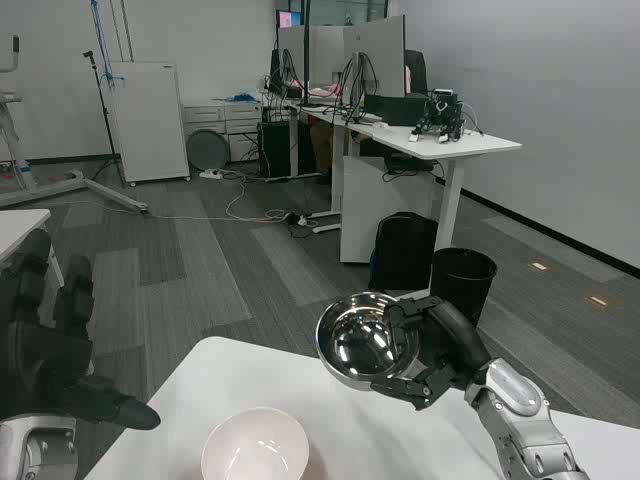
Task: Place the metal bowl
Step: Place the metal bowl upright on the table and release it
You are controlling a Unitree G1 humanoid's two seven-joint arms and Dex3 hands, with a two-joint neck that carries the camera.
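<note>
My right hand (432,345) grips a shiny metal bowl (362,340) by its right rim, with fingers over the top edge and under the base. The bowl hangs tilted above the far edge of the white table (390,430), its hollow turned toward me. A white bowl (255,446) stands upright on the table near the front, below and left of the metal bowl. My left hand (55,345) is at the left edge of the view, beside the table's left corner, fingers spread and holding nothing.
Beyond the table are a black waste bin (463,279) and a black bag (404,250) on the grey floor. White desks with computers (400,135) stand further back. A white cabinet (148,120) and cables lie at the back left.
</note>
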